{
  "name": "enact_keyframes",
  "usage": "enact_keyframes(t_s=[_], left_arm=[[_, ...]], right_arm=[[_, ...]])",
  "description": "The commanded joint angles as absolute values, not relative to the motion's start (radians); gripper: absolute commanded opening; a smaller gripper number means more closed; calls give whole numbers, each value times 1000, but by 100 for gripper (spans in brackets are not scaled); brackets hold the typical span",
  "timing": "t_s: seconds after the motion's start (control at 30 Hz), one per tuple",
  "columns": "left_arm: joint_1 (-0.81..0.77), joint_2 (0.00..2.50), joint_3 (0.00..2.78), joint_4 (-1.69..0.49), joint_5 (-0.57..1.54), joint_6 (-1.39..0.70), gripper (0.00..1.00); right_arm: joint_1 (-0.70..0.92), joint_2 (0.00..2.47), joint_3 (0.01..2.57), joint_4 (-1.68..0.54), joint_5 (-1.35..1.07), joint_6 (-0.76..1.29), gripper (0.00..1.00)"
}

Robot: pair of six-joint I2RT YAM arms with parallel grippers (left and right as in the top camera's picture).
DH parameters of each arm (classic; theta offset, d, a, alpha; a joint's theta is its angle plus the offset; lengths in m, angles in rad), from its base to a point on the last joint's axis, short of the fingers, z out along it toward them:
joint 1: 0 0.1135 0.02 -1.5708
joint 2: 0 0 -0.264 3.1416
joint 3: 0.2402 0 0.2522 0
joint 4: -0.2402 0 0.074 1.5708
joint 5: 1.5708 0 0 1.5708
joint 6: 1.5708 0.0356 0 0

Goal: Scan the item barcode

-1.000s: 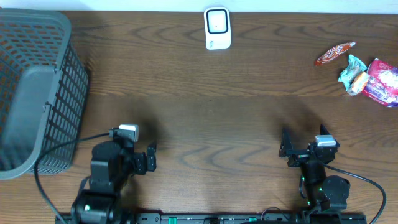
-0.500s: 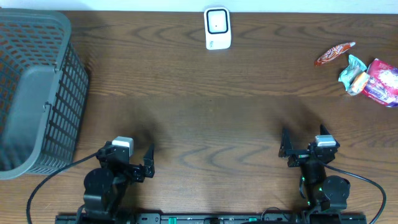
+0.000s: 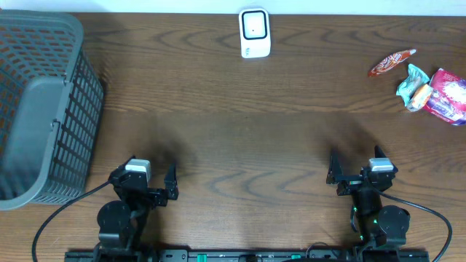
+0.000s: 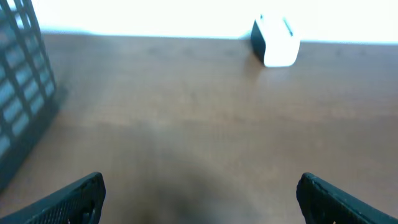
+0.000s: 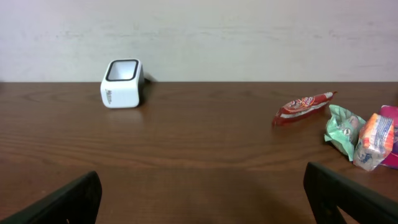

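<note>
The left claw [image 4: 200,186] and right claw [image 5: 200,186] sit low in the overhead frame, both spread wide and empty. The items to scan, a red sachet [image 3: 391,62], a green wrapper [image 3: 412,85] and a pink pouch [image 3: 448,96], lie clustered at upper right, nearest the right arm. The white boxy scanner [image 3: 255,33] stands top centre on the brown wooden tabletop [image 3: 247,138], window up, probably so either arm can present a barcode.
</note>
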State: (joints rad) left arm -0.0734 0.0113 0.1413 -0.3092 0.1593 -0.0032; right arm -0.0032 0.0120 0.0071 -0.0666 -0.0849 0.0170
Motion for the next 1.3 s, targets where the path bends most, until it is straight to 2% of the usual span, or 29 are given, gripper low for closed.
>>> enact_keyframes(t_s=[0.0,0.23,0.33,0.67,1.27], left_arm=[[-68,2,105,-234,173,-12,98],[-68,1,2,24,172,-12,98],[-65,1,4,40,155,-12,98],[20,1,4,-62,134,-19,98],[22,1,4,-67,107,-15,98]], right_arm=[[2,6,6,-71,-77,14,99],[2,6,6,-71,-77,14,99],[2,6,6,-71,-77,14,99],[2,6,6,-71,-77,14,99],[2,6,6,-71,-77,14,99]])
